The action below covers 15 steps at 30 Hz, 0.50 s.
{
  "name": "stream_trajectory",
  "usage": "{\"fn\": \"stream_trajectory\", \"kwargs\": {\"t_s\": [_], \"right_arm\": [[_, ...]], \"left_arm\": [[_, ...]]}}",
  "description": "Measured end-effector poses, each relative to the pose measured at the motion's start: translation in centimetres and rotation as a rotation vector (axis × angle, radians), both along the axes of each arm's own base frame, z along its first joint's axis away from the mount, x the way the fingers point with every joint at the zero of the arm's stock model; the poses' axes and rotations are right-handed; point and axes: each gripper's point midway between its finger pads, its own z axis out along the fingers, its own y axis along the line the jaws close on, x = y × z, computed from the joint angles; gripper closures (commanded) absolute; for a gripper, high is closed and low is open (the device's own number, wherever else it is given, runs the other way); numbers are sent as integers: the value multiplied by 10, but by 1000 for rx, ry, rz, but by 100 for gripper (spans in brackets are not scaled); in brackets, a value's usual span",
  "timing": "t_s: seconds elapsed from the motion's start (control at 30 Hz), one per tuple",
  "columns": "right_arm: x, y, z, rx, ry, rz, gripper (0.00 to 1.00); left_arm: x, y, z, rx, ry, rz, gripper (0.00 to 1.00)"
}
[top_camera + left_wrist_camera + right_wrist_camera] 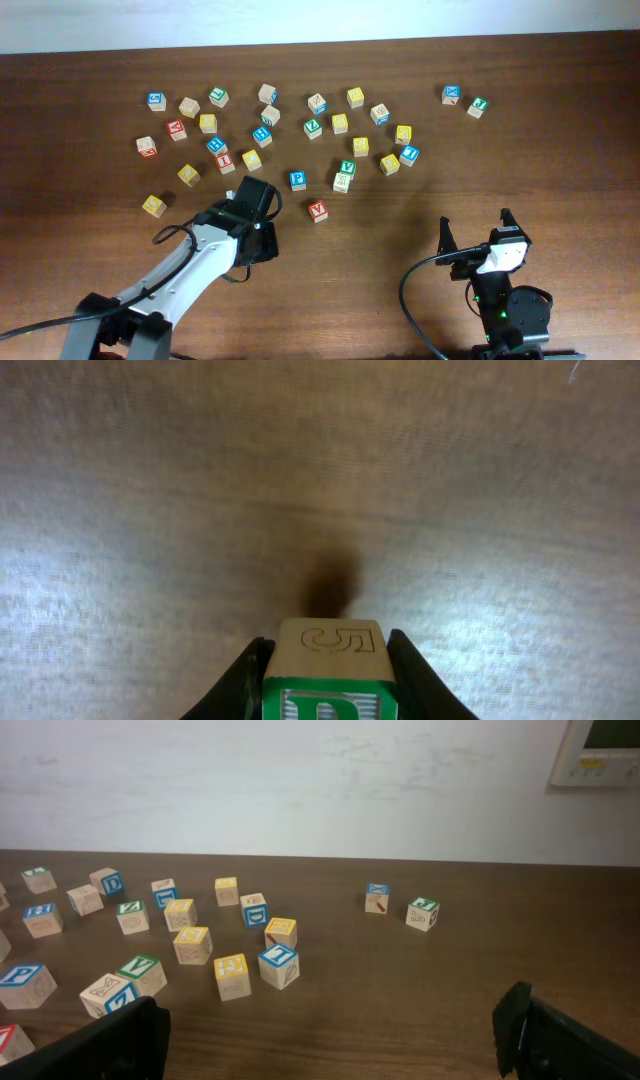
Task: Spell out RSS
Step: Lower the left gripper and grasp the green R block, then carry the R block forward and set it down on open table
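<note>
My left gripper (326,678) is shut on a green-framed wooden cube (330,650). Its green letter is cut off at the frame's bottom edge and looks like an R. The cube casts a shadow on the bare table ahead of it. In the overhead view the left gripper (256,203) covers the cube, just in front of the scattered cubes. Several yellow cubes lie in the scatter, such as one (390,164) and another (232,974). Their letters are too small to read, so I cannot tell which carry an S. My right gripper (478,232) (330,1045) is open and empty.
Many alphabet cubes lie scattered across the far half of the brown table (400,240). A red-lettered cube (318,210) and a blue one (297,180) sit nearest the left gripper. Two cubes (452,94) (478,107) stand apart at the far right.
</note>
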Motion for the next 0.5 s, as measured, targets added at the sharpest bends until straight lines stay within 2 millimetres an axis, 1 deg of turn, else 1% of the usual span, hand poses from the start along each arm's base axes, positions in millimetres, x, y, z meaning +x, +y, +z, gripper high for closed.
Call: {"fn": "stream_trajectory", "kwargs": {"t_s": [0.07,0.1,0.2,0.27,0.43,0.5], "right_arm": [[0,0,0,1,0,0,2],[0,0,0,0,0,0,2],[0,0,0,0,0,0,2],[0,0,0,0,0,0,2],[0,0,0,0,0,0,2],[0,0,0,0,0,0,2]], "left_arm": [[12,-1,2,-2,-50,4,69],[12,-1,2,0,-52,4,70],[9,0,2,7,-38,3,71],[6,0,1,6,-25,-1,69],[5,0,1,5,-24,-1,68],[7,0,1,4,-32,-10,66]]}}
